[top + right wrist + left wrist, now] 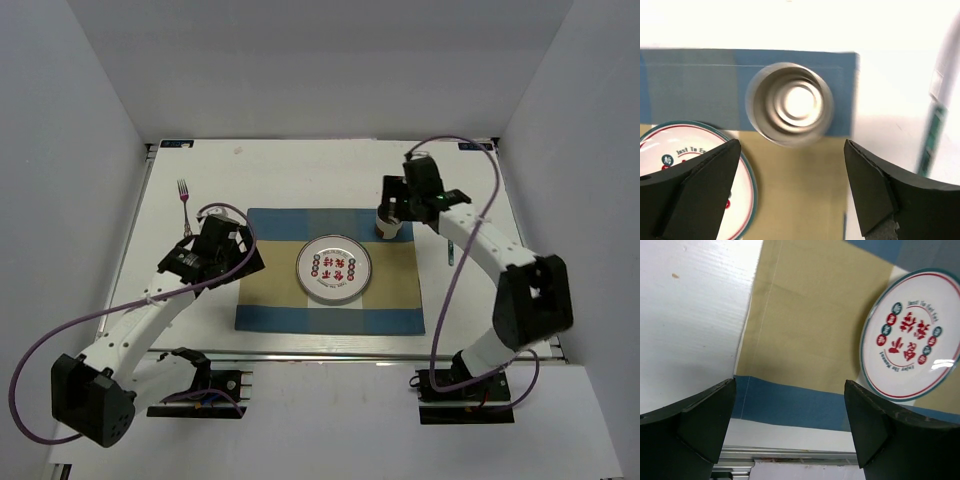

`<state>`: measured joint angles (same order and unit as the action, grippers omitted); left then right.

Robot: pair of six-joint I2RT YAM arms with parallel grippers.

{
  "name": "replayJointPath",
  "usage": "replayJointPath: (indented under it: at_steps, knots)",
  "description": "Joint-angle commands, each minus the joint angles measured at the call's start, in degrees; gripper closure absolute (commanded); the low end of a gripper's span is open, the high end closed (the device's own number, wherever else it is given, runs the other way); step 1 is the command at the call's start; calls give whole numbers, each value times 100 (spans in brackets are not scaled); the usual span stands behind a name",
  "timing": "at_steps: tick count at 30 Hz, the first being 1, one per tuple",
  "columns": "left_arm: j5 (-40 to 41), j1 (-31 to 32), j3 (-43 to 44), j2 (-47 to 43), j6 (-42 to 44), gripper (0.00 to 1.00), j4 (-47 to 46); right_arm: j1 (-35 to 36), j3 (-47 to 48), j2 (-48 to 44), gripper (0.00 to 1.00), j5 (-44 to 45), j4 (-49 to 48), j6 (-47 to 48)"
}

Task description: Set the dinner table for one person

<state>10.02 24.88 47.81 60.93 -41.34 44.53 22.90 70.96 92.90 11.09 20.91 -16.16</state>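
Observation:
The white dinner table [300,170] carries a blue-and-tan placemat [400,290] with a printed white plate [334,270] at its middle. A metal cup [388,228] stands upright on the mat's far right corner. A fork [184,205] lies on the table left of the mat. My right gripper [392,208] is open and empty, directly above the cup [790,102], not touching it. My left gripper [240,262] is open and empty over the mat's left front part [805,315], left of the plate [912,335].
A thin utensil with a green-tinted part [451,252] lies on the table just right of the mat; it also shows in the right wrist view [935,125]. The aluminium front rail [790,455] runs just beyond the mat's near edge. White walls enclose the table.

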Motion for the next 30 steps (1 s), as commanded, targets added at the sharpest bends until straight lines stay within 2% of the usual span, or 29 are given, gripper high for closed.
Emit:
replayJointPath:
  at_steps: [1,2,6,9,15,19,22,25,26,28,29,30]
  knots:
    - [176,16,238,-335,249,2,232,-311,-713,-771,11,551,-148,-685]
    - [123,16,159,-388,276,2,170,-547,-889,-895,11,839,-113,-800]
    - [-421,-45,149,-213,513,2,-68,-1154,-1768,-1388,11,877,-367,-1046]
    - [-562,-45,193,-90,601,2,-67,-1803,-1814,-1275,11,605,-429,-986]
    - [-782,-45,44,-300,645,2,-217,-2445,-1103,-241,11,552,-219,-801]
    - [-870,8,9,-336,663,2,-234,-2579,-663,605,12,61,-77,-748]
    - [-861,8,26,-353,671,2,-208,-2632,-715,1105,20,-80,-218,-774]
    - [-862,8,18,-353,671,2,-217,-2624,-759,1221,28,-238,-288,-774]
    - [-870,8,18,-353,680,2,-226,-2615,-802,1248,37,-309,-376,-748]
    - [-870,8,18,-327,671,2,-208,-2623,-794,1309,48,-432,-394,-748]
    - [-870,8,26,-310,671,2,-217,-2623,-751,1362,91,-450,-325,-731]
    - [-870,8,35,-327,671,2,-208,-2615,-741,1388,100,-363,-263,-783]
